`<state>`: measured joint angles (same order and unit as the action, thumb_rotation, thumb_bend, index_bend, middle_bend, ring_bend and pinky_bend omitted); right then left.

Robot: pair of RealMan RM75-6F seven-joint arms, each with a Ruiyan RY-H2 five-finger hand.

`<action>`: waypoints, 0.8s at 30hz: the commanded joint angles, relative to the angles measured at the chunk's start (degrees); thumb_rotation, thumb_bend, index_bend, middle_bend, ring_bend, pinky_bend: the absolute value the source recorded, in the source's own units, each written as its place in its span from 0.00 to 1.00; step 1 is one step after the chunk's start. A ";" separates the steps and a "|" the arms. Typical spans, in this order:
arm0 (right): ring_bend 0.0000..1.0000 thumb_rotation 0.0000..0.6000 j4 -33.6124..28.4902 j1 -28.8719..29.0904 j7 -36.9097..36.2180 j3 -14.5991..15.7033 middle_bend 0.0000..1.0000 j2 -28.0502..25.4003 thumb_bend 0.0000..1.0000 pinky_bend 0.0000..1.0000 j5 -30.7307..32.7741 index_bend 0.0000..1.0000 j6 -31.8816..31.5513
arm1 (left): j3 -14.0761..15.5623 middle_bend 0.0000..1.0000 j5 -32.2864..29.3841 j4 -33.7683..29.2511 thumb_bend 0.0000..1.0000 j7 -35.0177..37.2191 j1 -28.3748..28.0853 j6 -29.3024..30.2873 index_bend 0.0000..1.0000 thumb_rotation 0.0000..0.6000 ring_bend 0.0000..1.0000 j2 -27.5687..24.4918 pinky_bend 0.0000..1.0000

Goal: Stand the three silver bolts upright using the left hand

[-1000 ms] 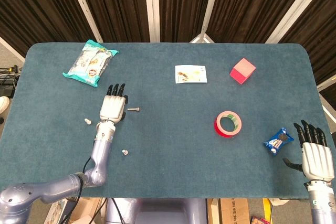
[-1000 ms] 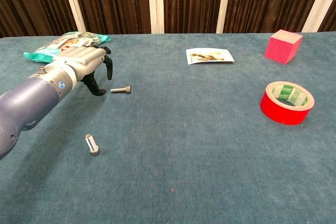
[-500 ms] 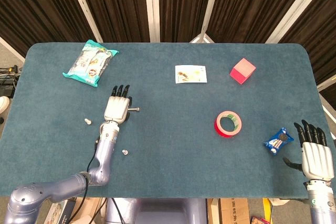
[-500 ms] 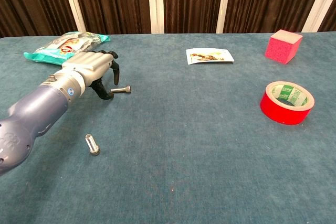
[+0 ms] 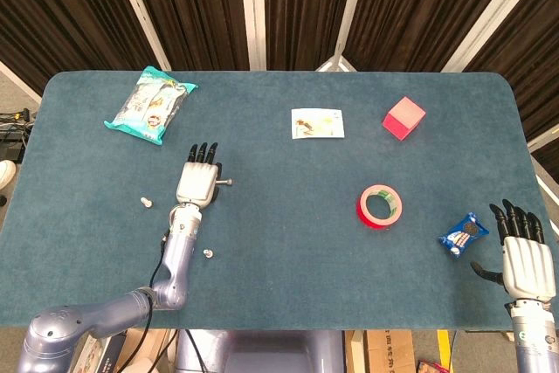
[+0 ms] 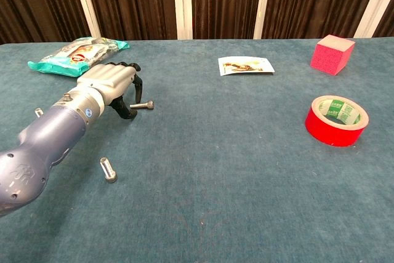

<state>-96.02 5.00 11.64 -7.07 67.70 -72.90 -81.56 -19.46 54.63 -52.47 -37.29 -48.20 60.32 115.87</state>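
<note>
Your left hand (image 5: 196, 183) reaches out over the table's (image 5: 279, 242) left half, palm down, fingers curled downward. A lying bolt (image 6: 143, 106) sits just right of it, its near end at your fingertips (image 6: 130, 114); can't tell if it's touched or pinched. Two more bolts (image 5: 209, 252) (image 5: 146, 202) stand nearer the front-left edge. Right hand (image 5: 524, 259) rests open, holding nothing, at the front-right corner.

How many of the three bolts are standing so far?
Two. The bolt by the left hand lies flat, fingers closing around it but not gripping. The nearest bolt stands upright. The far-left bolt stands too. Right hand idle.
</note>
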 commanded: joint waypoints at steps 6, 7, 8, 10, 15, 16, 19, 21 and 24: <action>0.00 1.00 -0.07 0.00 -0.03 -0.23 0.03 0.05 0.00 0.00 0.24 0.11 -0.16 | -0.12 0.05 -0.33 0.97 0.47 -0.09 -0.20 -0.22 0.52 1.00 0.00 0.73 0.00; 0.00 1.00 -0.07 -0.04 -0.07 -0.24 0.03 0.09 0.00 0.00 0.34 0.11 -0.19 | -0.05 0.05 -0.20 1.10 0.47 -0.07 -0.24 -0.17 0.53 1.00 0.00 0.83 0.00; 0.00 1.00 -0.07 -0.06 -0.09 -0.26 0.03 0.10 0.00 0.00 0.39 0.11 -0.20 | 0.01 0.05 -0.13 1.16 0.47 -0.08 -0.25 -0.13 0.54 1.00 0.00 0.88 0.00; 0.00 1.00 -0.01 -0.07 -0.17 -0.33 0.03 0.15 0.00 0.00 0.49 0.11 -0.22 | 0.20 0.05 0.12 1.32 0.47 -0.16 -0.26 0.05 0.55 1.00 0.00 1.04 0.00; 0.00 1.00 -0.10 -0.11 -0.24 -0.41 0.03 0.20 0.00 0.00 0.52 0.11 -0.38 | 0.45 0.06 0.81 1.43 0.47 -0.16 -0.23 0.75 0.56 1.00 0.00 1.21 0.00; 0.00 1.00 -0.14 -0.13 -0.27 -0.42 0.03 0.20 0.00 0.00 0.50 0.11 -0.44 | 0.49 0.06 0.86 1.44 0.48 -0.14 -0.17 0.80 0.56 1.00 0.00 1.23 0.00; 0.00 1.00 -0.21 -0.20 -0.26 -0.47 0.03 0.18 0.00 0.00 0.53 0.11 -0.62 | 0.65 0.06 0.98 1.53 0.49 -0.17 -0.01 0.85 0.56 1.00 0.00 1.22 0.00; 0.00 1.00 -0.22 -0.21 -0.24 -0.49 0.03 0.22 0.00 0.00 0.54 0.11 -0.66 | 0.73 0.06 1.10 1.47 0.50 -0.16 0.08 0.93 0.56 1.00 0.00 1.15 0.00; 0.00 1.00 -0.16 -0.18 -0.11 -0.47 0.03 0.31 0.00 0.00 0.56 0.11 -0.62 | 1.55 0.06 2.51 1.60 0.51 -0.61 0.07 1.80 0.56 1.00 0.00 0.79 0.00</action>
<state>-96.18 4.81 11.52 -7.55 68.00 -72.33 -82.19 -18.34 56.52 -50.95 -37.64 -48.13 61.69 116.85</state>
